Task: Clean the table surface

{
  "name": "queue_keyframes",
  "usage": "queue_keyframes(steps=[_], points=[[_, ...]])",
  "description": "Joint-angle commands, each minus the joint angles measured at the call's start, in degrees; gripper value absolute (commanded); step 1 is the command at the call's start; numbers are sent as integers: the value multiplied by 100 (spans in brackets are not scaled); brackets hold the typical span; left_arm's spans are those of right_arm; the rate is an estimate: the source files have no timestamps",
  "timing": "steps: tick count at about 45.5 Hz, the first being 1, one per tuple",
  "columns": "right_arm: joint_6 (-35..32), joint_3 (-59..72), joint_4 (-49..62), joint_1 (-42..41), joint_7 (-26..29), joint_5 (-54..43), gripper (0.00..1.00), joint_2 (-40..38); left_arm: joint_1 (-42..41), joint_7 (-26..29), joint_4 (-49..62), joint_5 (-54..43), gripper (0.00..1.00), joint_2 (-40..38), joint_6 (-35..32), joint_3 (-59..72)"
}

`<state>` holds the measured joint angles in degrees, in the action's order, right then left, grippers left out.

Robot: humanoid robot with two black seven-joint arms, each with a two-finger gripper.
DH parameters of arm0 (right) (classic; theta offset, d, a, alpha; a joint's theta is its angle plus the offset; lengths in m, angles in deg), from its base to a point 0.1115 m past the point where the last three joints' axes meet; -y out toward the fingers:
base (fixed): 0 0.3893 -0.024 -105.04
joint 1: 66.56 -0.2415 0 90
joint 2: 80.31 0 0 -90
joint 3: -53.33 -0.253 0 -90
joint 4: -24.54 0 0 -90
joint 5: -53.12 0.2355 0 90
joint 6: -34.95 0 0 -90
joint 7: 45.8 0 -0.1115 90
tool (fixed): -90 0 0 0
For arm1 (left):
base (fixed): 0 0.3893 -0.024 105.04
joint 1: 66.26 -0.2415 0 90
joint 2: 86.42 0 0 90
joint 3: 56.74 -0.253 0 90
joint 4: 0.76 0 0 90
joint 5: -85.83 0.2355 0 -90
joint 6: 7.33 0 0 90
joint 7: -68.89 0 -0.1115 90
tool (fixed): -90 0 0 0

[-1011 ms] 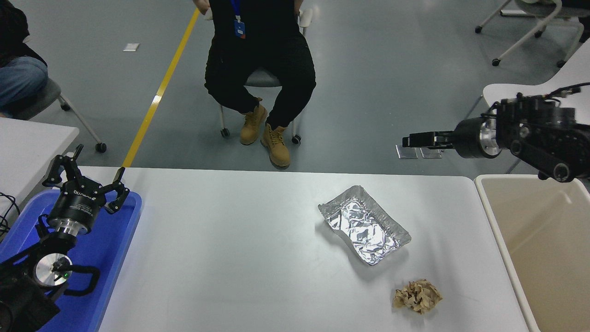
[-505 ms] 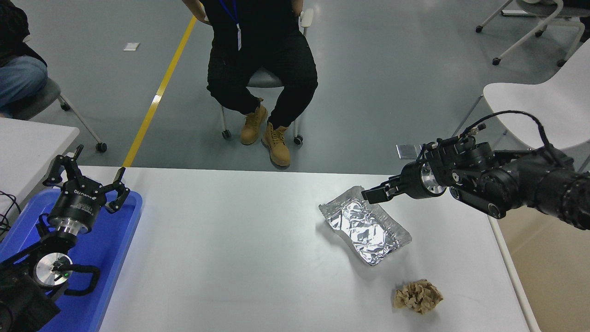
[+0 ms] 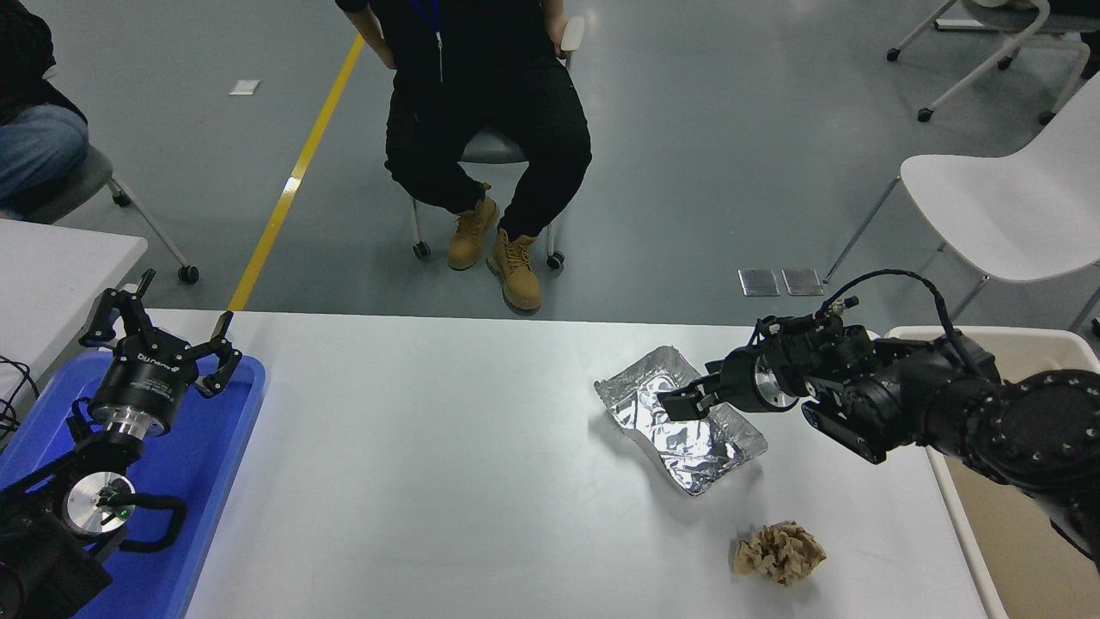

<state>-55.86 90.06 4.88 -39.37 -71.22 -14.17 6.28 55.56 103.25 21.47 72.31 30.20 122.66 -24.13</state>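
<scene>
White matte table surface (image 3: 430, 481) fills the lower middle of the head view, and two bits of litter lie on its right half: a crumpled silver foil packet (image 3: 679, 419) and, nearer the camera and a little to the right, a wadded ball of brown paper (image 3: 779, 553), the two well apart. A beige plastic bin (image 3: 1014, 524) stands just beside the table's right edge. The right end effector (image 3: 675, 404) hangs over the foil packet, its black fingers pointing left above the packet's far long edge; whether they are apart or together cannot be told from this angle, nor whether they touch the foil. The step in hand looks like picking up the foil packet for the bin. To do it well, the fingers should straddle the packet, one on each side, and close gently, since foil this light will probably crush or slide instead of resisting; a grip on the edge near the middle of a long side would keep the packet from swinging. Lift straight up before carrying it right, clear of the paper ball. The left end effector (image 3: 159, 331) is parked with fingers spread over a blue plastic tray (image 3: 219, 447) at the lower left. A person in black clothes and tan boots (image 3: 490, 129) sits beyond the far edge
</scene>
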Motion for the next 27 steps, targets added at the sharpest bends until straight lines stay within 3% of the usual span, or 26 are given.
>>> queue_keyframes(steps=[1, 17, 27], points=[[90, 9, 401, 181, 2, -3, 92, 60, 0, 0, 0, -1, 100, 1, 0, 0], [107, 80, 603, 497, -16, -3, 82, 51, 0, 0, 0, -1, 100, 1, 0, 0], [134, 132, 603, 568, -25, -3, 63, 51, 0, 0, 0, -1, 100, 1, 0, 0]])
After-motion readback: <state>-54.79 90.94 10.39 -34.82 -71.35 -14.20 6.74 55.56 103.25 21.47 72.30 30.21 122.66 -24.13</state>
